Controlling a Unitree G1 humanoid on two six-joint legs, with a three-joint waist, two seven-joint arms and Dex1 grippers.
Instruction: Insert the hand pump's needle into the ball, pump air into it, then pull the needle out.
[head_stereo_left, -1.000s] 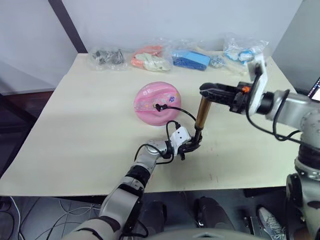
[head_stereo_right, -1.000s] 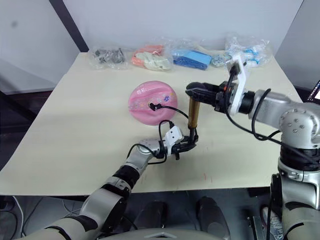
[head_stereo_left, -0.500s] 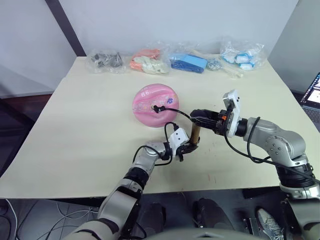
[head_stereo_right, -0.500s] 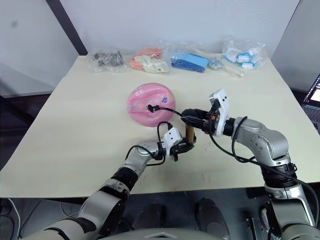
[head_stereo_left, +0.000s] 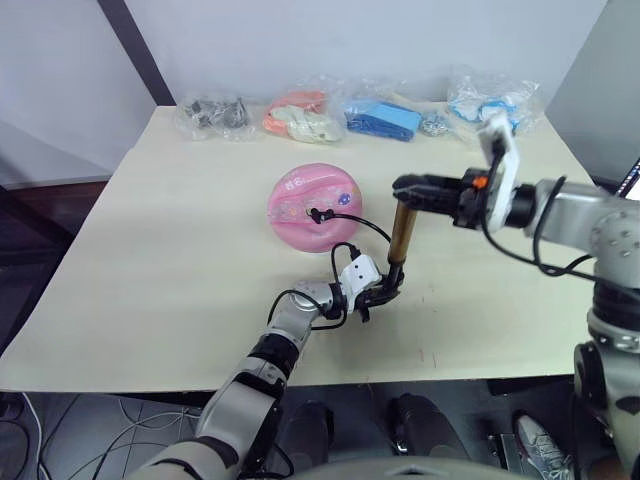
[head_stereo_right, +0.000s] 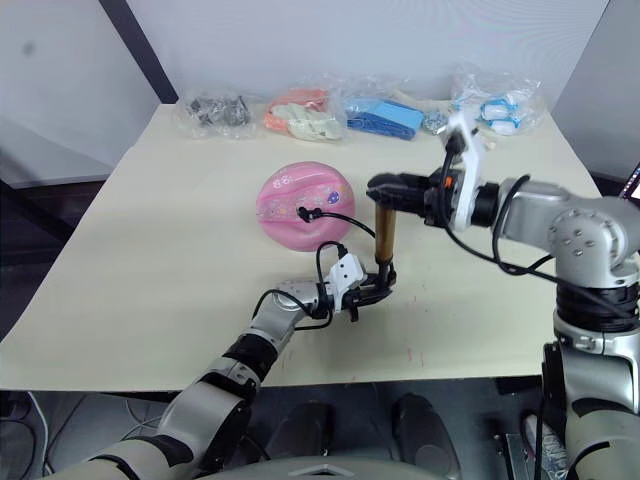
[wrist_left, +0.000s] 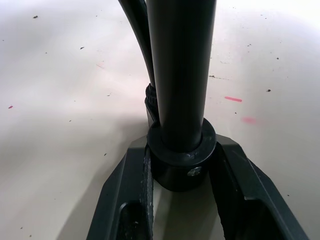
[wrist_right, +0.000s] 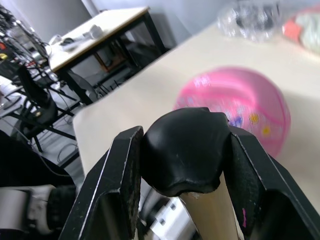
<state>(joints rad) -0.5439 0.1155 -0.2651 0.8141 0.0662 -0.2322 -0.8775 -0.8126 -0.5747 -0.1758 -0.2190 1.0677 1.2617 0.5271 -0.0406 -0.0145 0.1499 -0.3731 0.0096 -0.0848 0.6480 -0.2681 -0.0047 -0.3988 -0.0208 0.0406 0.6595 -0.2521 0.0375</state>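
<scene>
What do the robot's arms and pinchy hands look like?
The arms are silver-grey metal with black joints and looping black cables. Each ends in a gripper of two flat black fingers: left gripper, right gripper. A small white block sits on each wrist; the right has an orange spot.

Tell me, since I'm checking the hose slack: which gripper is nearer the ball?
Left. The right gripper clamps the hand pump top, higher up; the left gripper holds its base, nearer the table's front edge.

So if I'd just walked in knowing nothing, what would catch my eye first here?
Probably the pink ball mid-table, with a thin black hose running from it to the gold hand pump standing upright just to its right. The left gripper clamps the pump's base on the table and the right gripper grips its black handle. Plastic bags line the far edge.
</scene>
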